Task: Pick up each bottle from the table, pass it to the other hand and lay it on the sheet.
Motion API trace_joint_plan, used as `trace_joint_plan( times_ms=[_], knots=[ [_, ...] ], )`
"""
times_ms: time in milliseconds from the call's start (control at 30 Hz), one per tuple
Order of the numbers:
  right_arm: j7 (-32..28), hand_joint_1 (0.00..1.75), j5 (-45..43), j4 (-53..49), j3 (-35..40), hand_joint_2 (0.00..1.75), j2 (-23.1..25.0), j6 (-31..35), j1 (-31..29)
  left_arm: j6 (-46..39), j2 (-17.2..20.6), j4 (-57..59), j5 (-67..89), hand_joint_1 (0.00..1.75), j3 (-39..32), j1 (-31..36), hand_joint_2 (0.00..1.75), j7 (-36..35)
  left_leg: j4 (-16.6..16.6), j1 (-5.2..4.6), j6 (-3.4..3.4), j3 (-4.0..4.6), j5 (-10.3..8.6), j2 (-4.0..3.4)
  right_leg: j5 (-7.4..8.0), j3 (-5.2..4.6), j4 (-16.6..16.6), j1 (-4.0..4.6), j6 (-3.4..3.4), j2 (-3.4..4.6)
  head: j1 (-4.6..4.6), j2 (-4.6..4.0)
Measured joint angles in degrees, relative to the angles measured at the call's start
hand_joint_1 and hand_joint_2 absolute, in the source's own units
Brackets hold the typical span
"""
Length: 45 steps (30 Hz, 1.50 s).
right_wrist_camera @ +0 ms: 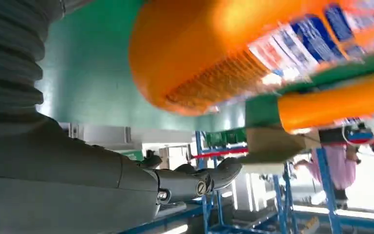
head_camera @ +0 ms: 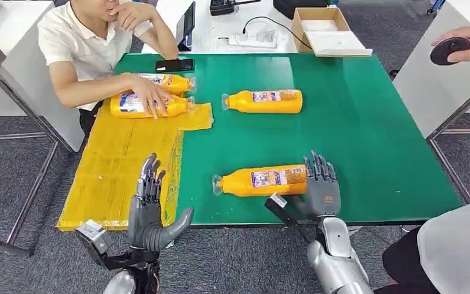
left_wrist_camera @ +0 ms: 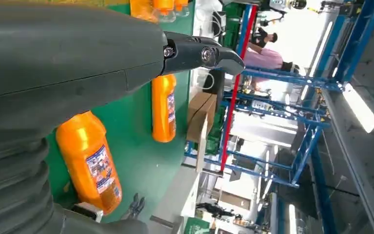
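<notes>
Grey carpet floor (head_camera: 367, 21) runs under white tables (head_camera: 12, 37) on metal legs — an open cardboard box (head_camera: 321, 27) sits on one, and blue steel racking (left_wrist_camera: 292, 83) stands beyond.

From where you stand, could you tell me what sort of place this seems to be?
Probably an indoor robot lab or workshop, not a home. A green-topped table is staged with orange bottles and a yellow sheet, people sit around it, and blue metal racking stands behind.

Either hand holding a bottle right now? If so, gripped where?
Nothing held. The right hand is open at the base end of the near bottle, not closed on it. The left hand is open over the yellow sheet.
</notes>
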<state>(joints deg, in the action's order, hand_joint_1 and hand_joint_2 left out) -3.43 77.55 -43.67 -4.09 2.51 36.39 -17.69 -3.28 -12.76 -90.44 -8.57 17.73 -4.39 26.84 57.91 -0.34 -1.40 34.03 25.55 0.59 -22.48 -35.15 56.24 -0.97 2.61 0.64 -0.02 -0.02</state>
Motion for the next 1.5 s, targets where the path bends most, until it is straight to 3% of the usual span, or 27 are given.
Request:
trace_joint_plan(
  times_ms=[767,833,867,933,1500],
  knots=[
    [-2.1,0.02,-1.5,11.0,6.0,1.75,-1.1,-0.3,-6.9,0.9,0.2,2.2,-1.7,0.0,1.3,2.4,1.75,-2.0,0.0,0.01,0.0,-0.02,-0.01,-0.01,0.01,0.01,0.0,0.01,0.0,0.0,0.0,0.02],
    [-2.1,1.43,-2.1,11.9,6.6,1.75,-0.9,-0.7,-7.4,1.0,0.2,2.4,-1.9,0.0,1.5,2.6,1.75,-2.1,0.0,0.01,0.0,-0.02,-0.01,-0.01,0.01,0.01,0.0,0.01,0.0,0.0,0.0,0.0],
    [-2.1,1.43,-2.5,12.4,6.8,1.75,-0.7,-1.1,-7.7,1.1,0.2,2.4,-2.1,0.0,1.5,2.6,1.75,-2.1,0.0,0.01,0.0,-0.03,-0.01,-0.01,0.01,0.01,0.0,0.01,0.0,0.0,0.0,0.02],
    [-2.2,1.68,-3.2,13.5,7.1,1.75,-0.6,-2.0,-7.7,1.1,0.2,2.4,-2.1,0.0,1.5,2.7,1.75,-2.1,0.0,0.01,0.0,-0.02,-0.01,0.01,0.01,0.01,0.0,0.01,0.0,0.0,0.02,0.02],
    [-1.5,1.71,-5.2,18.0,7.8,1.75,-1.2,-6.6,-10.0,1.3,0.6,3.6,-3.3,0.0,1.5,3.1,1.75,-2.8,0.0,0.01,0.0,-0.45,0.01,-0.03,-0.01,0.35,0.0,0.01,0.0,0.01,0.0,0.02]
  ],
)
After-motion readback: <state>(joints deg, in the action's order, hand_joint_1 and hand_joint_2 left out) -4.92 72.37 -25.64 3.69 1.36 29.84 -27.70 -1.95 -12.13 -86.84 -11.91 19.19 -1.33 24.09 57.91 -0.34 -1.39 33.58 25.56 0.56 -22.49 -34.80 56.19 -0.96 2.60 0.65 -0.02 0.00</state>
